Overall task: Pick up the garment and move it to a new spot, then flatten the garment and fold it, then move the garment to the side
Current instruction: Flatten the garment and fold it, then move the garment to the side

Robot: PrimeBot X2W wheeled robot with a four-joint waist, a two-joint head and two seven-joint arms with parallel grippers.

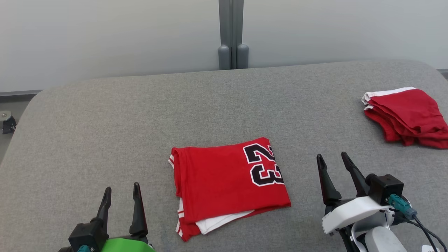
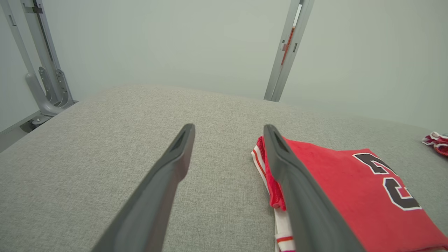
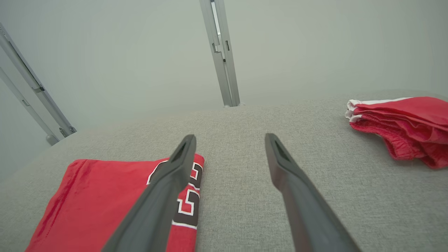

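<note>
folded red garment [image 1: 227, 182] lies flat mid-table [image 1: 105, 122]. left gripper [image 1: 122, 186] and right gripper [image 1: 331, 154] flank it, jaws spread and empty, likely staged to slide it aside toward the other folded pile [image 1: 406, 115].

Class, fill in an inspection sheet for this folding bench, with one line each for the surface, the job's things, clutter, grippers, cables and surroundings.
Surface: grey fabric-covered table, carrying two garments.
Job's things: folded red jersey with a black number 23, lying flat at the near middle, with white trim showing at its near edge.
Clutter: folded red garment with white trim, at the table's far right, apart from the jersey.
Grippers: left gripper open, holding nothing, to the left of the jersey; right gripper open, holding nothing, to its right.
Cables: dark cable with a teal plug at the right wrist, clear of the cloth.
Surroundings: pale wall; grey metal post behind the table.
</note>
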